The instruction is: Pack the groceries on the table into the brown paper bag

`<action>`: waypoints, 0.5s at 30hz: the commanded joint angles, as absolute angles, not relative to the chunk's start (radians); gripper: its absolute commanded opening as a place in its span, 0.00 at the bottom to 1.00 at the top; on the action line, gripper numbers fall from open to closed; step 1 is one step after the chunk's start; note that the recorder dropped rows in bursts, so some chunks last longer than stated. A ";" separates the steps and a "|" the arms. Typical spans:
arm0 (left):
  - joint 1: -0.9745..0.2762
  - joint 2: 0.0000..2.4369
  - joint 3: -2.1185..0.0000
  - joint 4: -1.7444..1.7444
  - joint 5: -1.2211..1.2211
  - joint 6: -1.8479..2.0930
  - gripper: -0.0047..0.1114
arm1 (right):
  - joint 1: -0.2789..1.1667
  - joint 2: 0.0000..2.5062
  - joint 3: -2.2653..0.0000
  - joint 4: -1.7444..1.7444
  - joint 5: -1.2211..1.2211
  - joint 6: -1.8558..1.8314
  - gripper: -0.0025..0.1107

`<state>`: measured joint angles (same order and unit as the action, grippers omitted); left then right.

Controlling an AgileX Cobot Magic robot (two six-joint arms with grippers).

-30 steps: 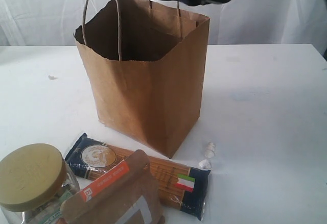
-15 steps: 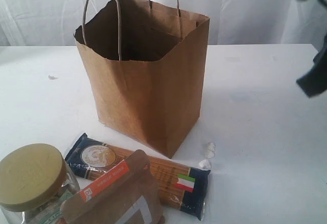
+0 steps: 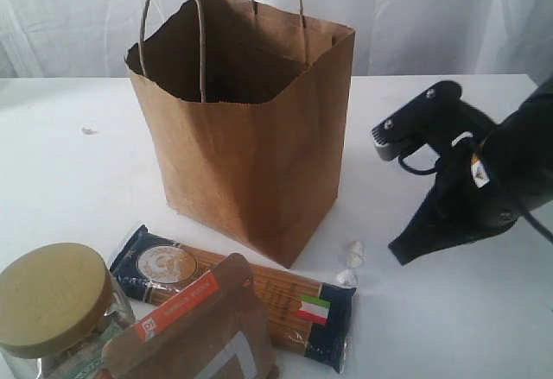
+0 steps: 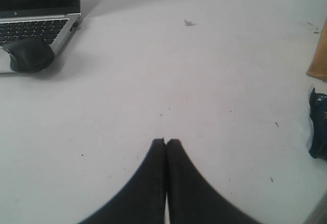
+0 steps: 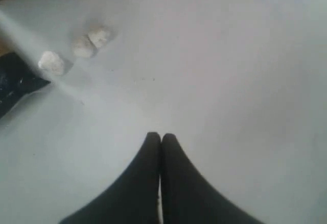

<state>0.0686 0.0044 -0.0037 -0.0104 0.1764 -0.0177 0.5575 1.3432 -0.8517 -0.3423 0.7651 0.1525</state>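
Right gripper [image 5: 160, 136]: jaws pressed together on nothing. The tips hang low over bare table [image 3: 449, 327], to the right of the brown paper bag [image 3: 251, 154].
Left gripper [image 4: 166, 142]: clenched and empty, over open table near a laptop [image 4: 38, 9] and mouse [image 4: 28, 54]. It is probably parked clear of the work area.
Nearest objects: small white fragments [image 3: 352, 254] lie between the right gripper and the bag's base.
Spaghetti pack [image 3: 259, 293]: flat on the table in front of the bag, its blue end nearest the right gripper. It is the likeliest next pick.
Orange-labelled pouch [image 3: 203, 331]: resting partly on the spaghetti pack, so lifting the pack may shift it.
Gold-lidded jar [image 3: 52, 301]: upright, beside the pouch.
Bag: upright, mouth open, handles raised, ready for loading from above. Its contents are hidden.
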 commanded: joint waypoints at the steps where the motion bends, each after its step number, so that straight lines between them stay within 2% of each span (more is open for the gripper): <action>1: 0.069 0.000 0.000 -0.018 0.172 -0.019 0.04 | 0.557 1.444 -0.849 -0.297 0.709 0.161 0.07; 8: 0.069 0.000 0.000 -0.018 0.172 -0.019 0.04 | 0.557 1.574 -0.853 -0.270 0.596 0.224 0.37; 15: 0.069 0.000 0.000 -0.018 0.172 -0.019 0.04 | 0.557 1.648 -0.864 -0.270 0.372 0.398 0.39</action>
<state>0.0686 0.0044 -0.0037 -0.0104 0.1764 -0.0177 0.5575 1.6244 -0.8578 -0.2681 0.4460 0.3528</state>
